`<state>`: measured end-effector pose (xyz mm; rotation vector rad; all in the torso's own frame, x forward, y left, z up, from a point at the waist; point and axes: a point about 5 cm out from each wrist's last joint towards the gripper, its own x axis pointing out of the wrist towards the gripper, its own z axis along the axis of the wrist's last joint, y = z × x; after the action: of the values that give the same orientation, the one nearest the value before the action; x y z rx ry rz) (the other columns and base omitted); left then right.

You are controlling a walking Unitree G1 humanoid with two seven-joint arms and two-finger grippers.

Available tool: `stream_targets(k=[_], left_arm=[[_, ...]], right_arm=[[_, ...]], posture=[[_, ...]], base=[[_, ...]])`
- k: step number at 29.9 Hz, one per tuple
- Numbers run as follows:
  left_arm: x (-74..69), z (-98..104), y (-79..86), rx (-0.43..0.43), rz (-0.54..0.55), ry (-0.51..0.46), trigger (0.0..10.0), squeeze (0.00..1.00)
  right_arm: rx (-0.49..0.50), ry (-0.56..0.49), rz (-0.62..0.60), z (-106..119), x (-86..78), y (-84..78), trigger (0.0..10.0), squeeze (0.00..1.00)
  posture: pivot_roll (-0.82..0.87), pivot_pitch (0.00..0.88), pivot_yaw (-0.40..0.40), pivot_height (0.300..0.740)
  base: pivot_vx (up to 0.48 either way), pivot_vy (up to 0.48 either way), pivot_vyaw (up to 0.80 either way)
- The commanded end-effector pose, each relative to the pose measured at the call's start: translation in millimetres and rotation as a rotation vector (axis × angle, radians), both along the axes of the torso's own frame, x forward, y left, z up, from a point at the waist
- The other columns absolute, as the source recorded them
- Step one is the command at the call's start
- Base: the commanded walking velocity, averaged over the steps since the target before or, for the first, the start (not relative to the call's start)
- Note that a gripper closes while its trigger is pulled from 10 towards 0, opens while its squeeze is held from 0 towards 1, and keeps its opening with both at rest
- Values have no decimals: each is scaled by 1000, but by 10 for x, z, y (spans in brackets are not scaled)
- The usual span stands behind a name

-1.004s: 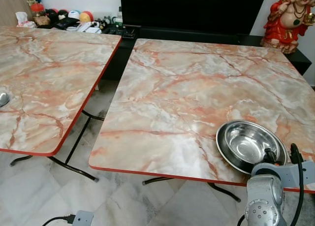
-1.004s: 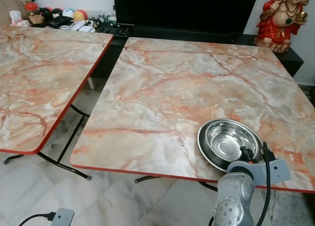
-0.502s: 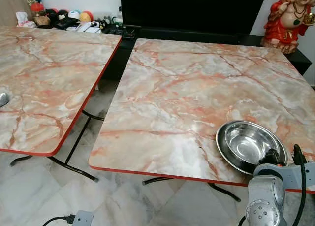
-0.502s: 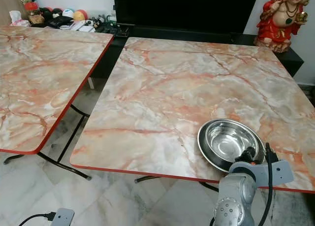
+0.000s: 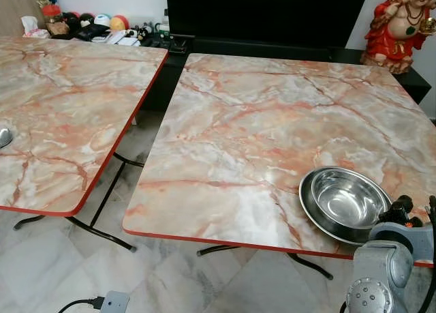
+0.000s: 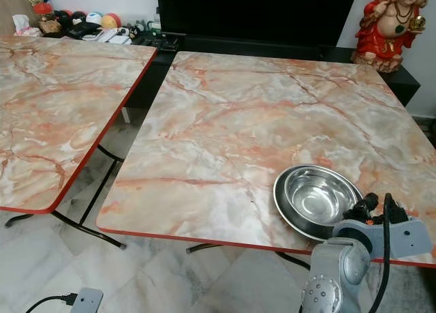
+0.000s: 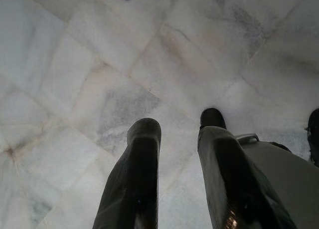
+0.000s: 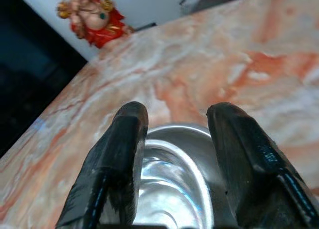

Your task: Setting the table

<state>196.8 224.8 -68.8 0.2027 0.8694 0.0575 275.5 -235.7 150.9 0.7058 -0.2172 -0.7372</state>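
While I watch from the head camera, two marble tabletops [image 5: 272, 122] span the room. A steel bowl [image 5: 344, 202] sits near the right one's front edge. My right gripper [image 8: 174, 159] has pulled back off the bowl, fingers apart and empty. My left gripper [image 7: 177, 174] hangs over the floor [image 7: 75, 64], part open.

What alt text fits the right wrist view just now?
The right tool, its two black fingers open, points at a shiny steel bowl on a pink marble-patterned table. Beyond the table's far edge stands a red and gold figurine.
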Motion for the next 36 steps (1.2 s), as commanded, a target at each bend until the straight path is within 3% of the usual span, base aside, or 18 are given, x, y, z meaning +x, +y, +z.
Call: stream_targets(k=[1,3,6,10,11,16,25,30,36], left_arm=[[-65,-39,-5,2,-7,30,10000,0],[-65,-38,-2,4,-7,31,10000,0],[-69,-38,11,7,-4,32,10000,0],[-74,-37,26,9,2,32,10000,0],[-73,-38,19,7,5,31,10000,0],[-60,-35,-2,-1,-3,26,10000,0],[-45,-29,-3,-1,2,23,10000,0],[-76,-43,6,0,12,30,10000,0],[-88,-49,4,1,5,34,10000,0]], right_arm=[[-90,10,37,70,27,24,10000,0],[-188,42,76,90,61,43,10000,0],[-315,2,137,204,107,48,10000,0],[-425,15,243,271,195,55,10000,0],[-527,69,313,264,255,76,10000,0],[-648,53,492,284,345,239,10000,0],[-645,26,612,225,374,446,10000,0],[-666,13,676,166,353,656,10000,0],[-695,-17,687,211,317,700,10000,0]], posture=[[-32,130,-28,740],[-33,130,-26,740],[-33,127,-29,740],[-36,125,-33,740],[-39,121,-31,740],[-49,104,-29,740],[-41,76,-27,740],[-28,56,-32,740],[-36,43,-34,740]], base=[[0,0,0],[0,0,0],[0,0,0],[0,0,0],[0,0,0],[0,0,0],[0,0,0],[0,0,0],[0,0,0]])
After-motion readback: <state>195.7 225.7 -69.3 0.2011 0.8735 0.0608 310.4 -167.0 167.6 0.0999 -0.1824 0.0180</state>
